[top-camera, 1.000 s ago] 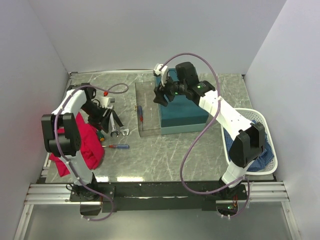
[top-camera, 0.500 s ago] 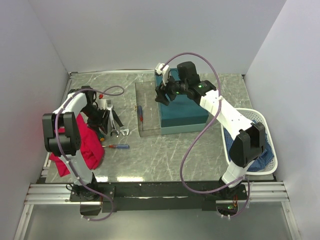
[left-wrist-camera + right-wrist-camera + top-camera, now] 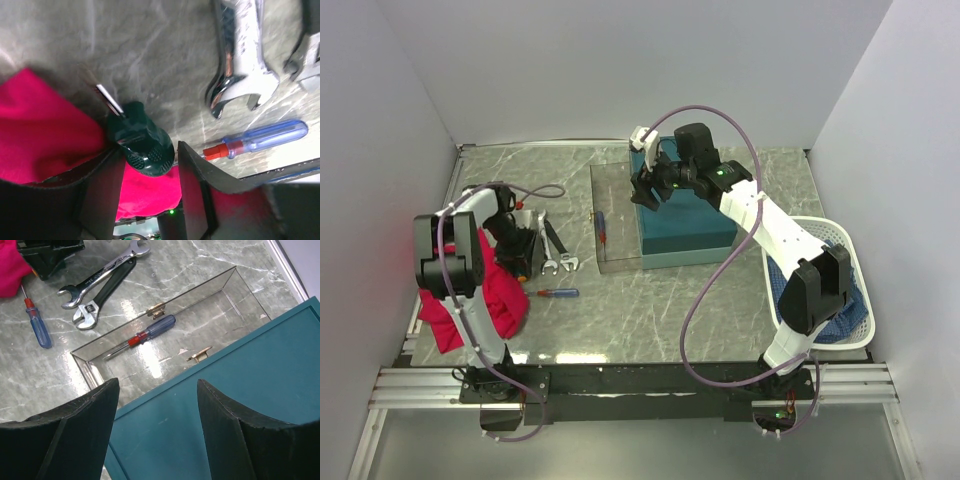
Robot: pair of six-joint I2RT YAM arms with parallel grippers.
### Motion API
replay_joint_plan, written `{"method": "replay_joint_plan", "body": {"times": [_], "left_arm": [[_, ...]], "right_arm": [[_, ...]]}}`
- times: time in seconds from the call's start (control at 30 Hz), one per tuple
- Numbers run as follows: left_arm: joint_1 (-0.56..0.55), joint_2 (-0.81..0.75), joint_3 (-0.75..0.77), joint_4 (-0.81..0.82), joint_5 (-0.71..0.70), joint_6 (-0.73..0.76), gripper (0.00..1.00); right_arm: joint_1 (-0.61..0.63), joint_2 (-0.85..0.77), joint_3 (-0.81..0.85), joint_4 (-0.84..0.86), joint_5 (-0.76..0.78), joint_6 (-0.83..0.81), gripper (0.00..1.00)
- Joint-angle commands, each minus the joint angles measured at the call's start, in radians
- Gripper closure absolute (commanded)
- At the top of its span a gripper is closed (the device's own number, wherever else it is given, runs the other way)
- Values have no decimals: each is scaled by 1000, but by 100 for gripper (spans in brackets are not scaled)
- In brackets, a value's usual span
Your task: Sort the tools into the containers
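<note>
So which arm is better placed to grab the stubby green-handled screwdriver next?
Left. The left fingers straddle the stubby screwdriver beside the red cloth; the right fingers hang open above the teal box, well away from it.

Left wrist view: stubby screwdriver at red cloth edge, blade tip blurred. Beyond cloth, silver wrench cropped by top edge, second wrench by right edge. Red-and-blue screwdriver shaft hidden behind finger. From above, stubby screwdriver hidden beneath left gripper beside cloth.

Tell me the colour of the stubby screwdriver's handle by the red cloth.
Dark green; the stubby screwdriver shows best in the left wrist view.
</note>
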Motion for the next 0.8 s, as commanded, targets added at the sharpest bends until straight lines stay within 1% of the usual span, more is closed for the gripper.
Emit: {"method": "replay_joint_plan", "body": {"times": [0.0,0.03,0.07,0.13,0.17,0.23,0.27,0.3,0.37,0.4,0.43,0.5,0.53,0.57,0.67,0.73,0.77], "left_arm": [[-33,56,61,22,28,-6,51],[-49,66,72,20,37,-6,53],[-56,75,94,16,43,-4,59],[-67,87,121,-1,66,-9,67],[-67,75,151,-7,79,-10,75],[-67,57,190,-44,114,0,81],[-66,29,237,-55,123,0,87],[-67,14,263,-72,135,-1,90],[-66,-14,366,-93,184,-1,96],[-67,-16,406,-101,295,6,97],[-70,-16,480,-110,333,19,98],[-86,-6,547,-102,425,16,98],[-86,0,590,-69,503,-1,97],[-116,23,610,-58,546,-7,97],[-170,95,696,-49,628,-44,96],[-216,113,708,-32,645,-55,96],[-231,127,708,2,658,-70,96]], "right_arm": [[-4,-23,10,10,7,-9,29],[-4,-25,9,9,9,-9,29],[-2,-25,6,9,11,-9,29],[-4,-29,3,10,14,-11,29],[-4,-33,-2,10,20,-14,29],[-4,-39,-13,10,26,-22,29],[-4,-43,-17,10,32,-25,29],[-4,-45,-22,10,35,-26,29],[-7,-49,-31,15,44,-29,29],[-4,-51,-34,18,47,-31,29],[-5,-51,-39,21,50,-28,29],[-5,-54,-42,39,76,0,30],[-8,-54,-46,46,86,6,30],[-8,-60,-49,62,96,10,30],[-11,-72,-45,75,150,15,30],[-27,-80,-45,76,178,15,30],[-33,-89,-46,76,182,14,30]]}}
